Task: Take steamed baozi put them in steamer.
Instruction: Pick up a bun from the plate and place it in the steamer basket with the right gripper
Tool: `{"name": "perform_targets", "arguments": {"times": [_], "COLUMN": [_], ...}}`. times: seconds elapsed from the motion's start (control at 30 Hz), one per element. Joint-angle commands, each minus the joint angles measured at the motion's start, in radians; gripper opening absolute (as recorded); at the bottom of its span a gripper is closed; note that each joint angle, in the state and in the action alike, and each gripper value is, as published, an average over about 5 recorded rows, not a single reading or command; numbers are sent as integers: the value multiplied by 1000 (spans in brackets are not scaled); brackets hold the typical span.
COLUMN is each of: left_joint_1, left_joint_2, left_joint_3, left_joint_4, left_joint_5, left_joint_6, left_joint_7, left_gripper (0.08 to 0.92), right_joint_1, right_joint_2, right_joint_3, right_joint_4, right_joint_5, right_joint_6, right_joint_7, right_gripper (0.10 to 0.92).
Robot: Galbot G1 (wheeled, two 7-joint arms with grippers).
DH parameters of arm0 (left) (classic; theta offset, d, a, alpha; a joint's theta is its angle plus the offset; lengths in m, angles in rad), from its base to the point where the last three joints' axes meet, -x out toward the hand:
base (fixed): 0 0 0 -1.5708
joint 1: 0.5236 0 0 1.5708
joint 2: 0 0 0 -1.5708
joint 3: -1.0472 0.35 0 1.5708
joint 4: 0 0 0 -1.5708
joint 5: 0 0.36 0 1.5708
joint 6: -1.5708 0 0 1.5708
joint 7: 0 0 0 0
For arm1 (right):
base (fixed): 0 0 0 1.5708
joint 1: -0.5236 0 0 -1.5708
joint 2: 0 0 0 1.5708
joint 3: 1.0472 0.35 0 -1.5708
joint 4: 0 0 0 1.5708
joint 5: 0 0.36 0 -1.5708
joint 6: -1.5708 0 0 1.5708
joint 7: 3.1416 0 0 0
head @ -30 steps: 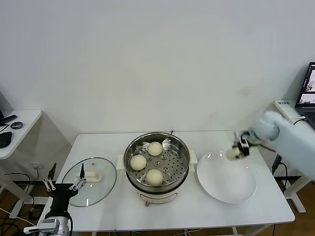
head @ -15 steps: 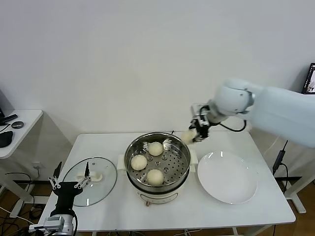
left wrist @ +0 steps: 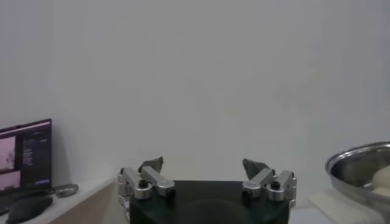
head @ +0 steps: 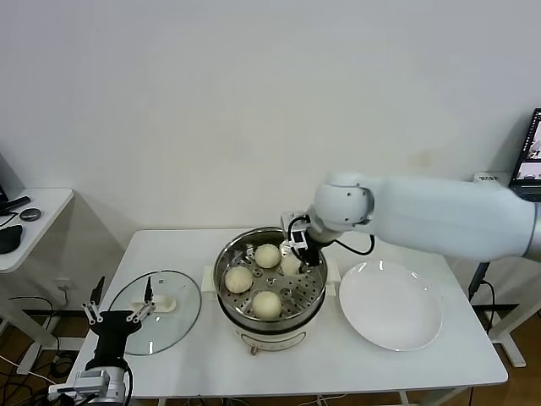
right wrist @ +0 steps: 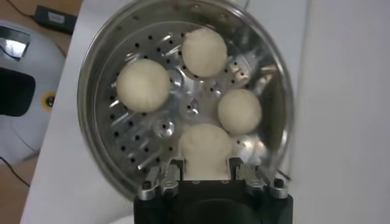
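Right pincer [right wrist: 205, 173] swung from plate over perforated steel steamer [head: 314, 292], clenching smooth round baozi [right wrist: 205, 149]; left pincer [left wrist: 203, 173] open.

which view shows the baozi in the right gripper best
The right wrist view: the held baozi sits between the jaws of the right gripper, over the steamer tray. In the head view it is partly hidden behind the gripper. The left wrist view shows the steamer's rim and part of a baozi inside it.
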Motion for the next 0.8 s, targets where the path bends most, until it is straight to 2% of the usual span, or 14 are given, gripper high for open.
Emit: {"name": "perform_targets", "arguments": {"times": [0.03, 0.33, 0.63, 0.8], "left_joint_1": [-3, 2, 4, 2], "left_joint_2": [0, -2, -4, -3], "left_joint_3": [-4, -7, -7, -7], "left_joint_4": [3, -6, -9, -7], "left_joint_5": [-2, -2, -2, -2], "left_joint_6": [3, 2, 1, 2], "left_joint_7": [2, 2, 2, 3], "left_gripper": [823, 823, 823, 823], "right_joint_1": [-112, -153, -149, -104], "right_joint_2": [35, 39, 24, -9], "right_joint_3": [-11, 26, 56, 104], "right_joint_4": [-40, -78, -64, -22], "right_joint_5": [-36, -91, -76, -47], "right_joint_6": [-39, -37, -36, -37], "right_joint_7": [34, 42, 49, 47], "right_gripper": [460, 467, 472, 583]}}
